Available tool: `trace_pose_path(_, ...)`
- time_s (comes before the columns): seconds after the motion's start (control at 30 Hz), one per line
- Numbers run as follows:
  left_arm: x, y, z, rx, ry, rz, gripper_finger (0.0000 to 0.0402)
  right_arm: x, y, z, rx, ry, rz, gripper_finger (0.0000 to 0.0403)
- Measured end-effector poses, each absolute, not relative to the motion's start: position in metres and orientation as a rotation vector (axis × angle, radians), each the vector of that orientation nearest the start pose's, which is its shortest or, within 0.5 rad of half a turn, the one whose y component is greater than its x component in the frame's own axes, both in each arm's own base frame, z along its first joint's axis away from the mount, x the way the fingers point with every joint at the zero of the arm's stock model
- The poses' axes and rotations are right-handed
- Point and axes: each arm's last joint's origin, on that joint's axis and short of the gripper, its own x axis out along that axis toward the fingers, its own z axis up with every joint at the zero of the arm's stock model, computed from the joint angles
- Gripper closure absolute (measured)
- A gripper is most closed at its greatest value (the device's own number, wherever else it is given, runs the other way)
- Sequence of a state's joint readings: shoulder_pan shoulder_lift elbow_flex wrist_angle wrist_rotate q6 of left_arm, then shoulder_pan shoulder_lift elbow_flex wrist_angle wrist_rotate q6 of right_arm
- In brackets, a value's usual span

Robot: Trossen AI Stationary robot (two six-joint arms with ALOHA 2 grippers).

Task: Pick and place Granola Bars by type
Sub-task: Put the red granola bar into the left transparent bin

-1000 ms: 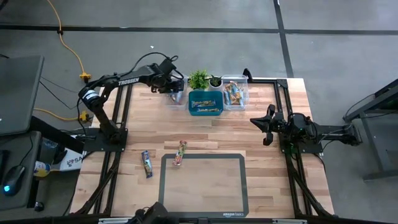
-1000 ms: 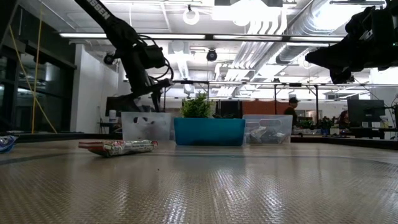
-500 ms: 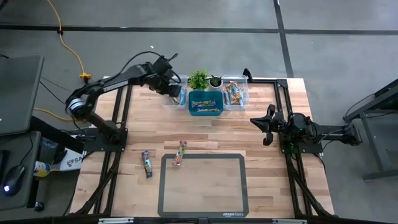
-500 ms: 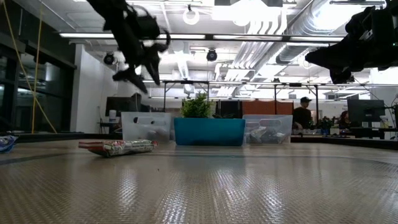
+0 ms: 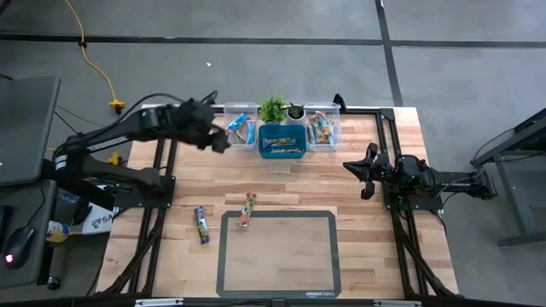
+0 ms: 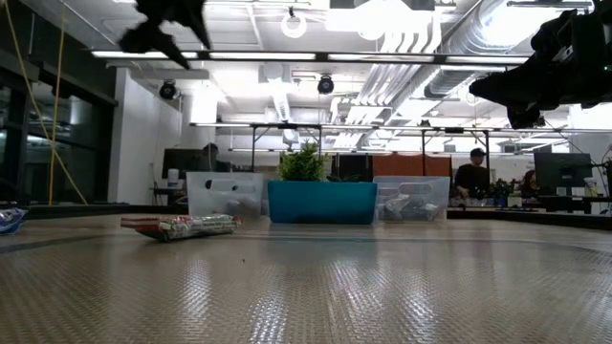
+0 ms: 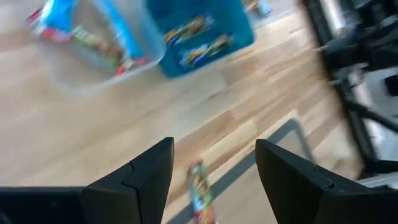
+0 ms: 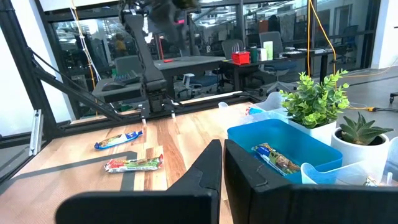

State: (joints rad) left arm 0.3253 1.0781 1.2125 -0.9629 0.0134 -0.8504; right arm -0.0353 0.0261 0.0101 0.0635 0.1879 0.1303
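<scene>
The left gripper [image 5: 218,139] hangs above the wood table [image 5: 358,230], just beside the clear bin [image 5: 241,130] at the back. Its fingers [image 7: 140,177] stand wide apart and hold nothing. The right gripper [image 5: 366,170] waits over the right side of the table with its two fingers pressed together, empty.

Two granola bars lie loose on the table. One bar [image 5: 246,210] lies across the top border of the black-framed mat [image 5: 277,252], its long axis running almost front to back with a small tilt. The other bar [image 5: 201,224] lies left of the mat, also lengthwise front to back, tilted the other way.

The high view shows the bars inside the bins: some in the clear bin, two lying crosswise in the blue bin [image 5: 282,141], more in the right clear bin [image 5: 322,126]. The low view shows the loose bars [image 6: 182,225] only edge-on, as two flat shapes. Behind the bins stands a green plant [image 5: 273,108].
</scene>
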Motion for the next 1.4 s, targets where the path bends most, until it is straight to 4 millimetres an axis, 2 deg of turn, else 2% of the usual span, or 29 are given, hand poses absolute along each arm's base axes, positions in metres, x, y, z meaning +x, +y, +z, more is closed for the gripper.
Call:
trace_pose_path(0.13, 0.176, 0.032, 0.353, -0.932, 0.729, 0.707, 0.0182, 0.098, -0.009, 0.171, 0.133, -0.062, -0.219, 0.0402)
trace_pose_path(0.27, 0.177, 0.003, 0.348, -0.908, 0.787, 0.728, 0.0182, 0.098, -0.009, 0.171, 0.133, -0.063, -0.220, 0.0402)
trace_pose_path(0.47, 0.192, -0.033, 0.330, -0.896, 0.830, 0.733, 0.0182, 0.098, -0.009, 0.171, 0.133, -0.062, -0.219, 0.0402)
trace_pose_path(0.73, 0.225, -0.070, 0.288, -0.847, 0.940, 0.744, 0.0182, 0.098, -0.009, 0.171, 0.133, -0.062, -0.220, 0.0402)
trace_pose_path(1.03, 0.275, -0.088, 0.236, -0.871, 0.947, 0.780, 0.0182, 0.098, -0.009, 0.171, 0.133, -0.061, -0.219, 0.0402)
trace_pose_path(1.33, 0.301, -0.096, 0.190, -0.918, 0.913, 0.927, 0.0182, 0.098, -0.009, 0.171, 0.133, -0.062, -0.219, 0.0402)
trace_pose_path(1.4, 0.308, -0.098, 0.182, -0.929, 0.885, 0.917, 0.0182, 0.098, -0.009, 0.171, 0.133, -0.058, -0.219, 0.0402)
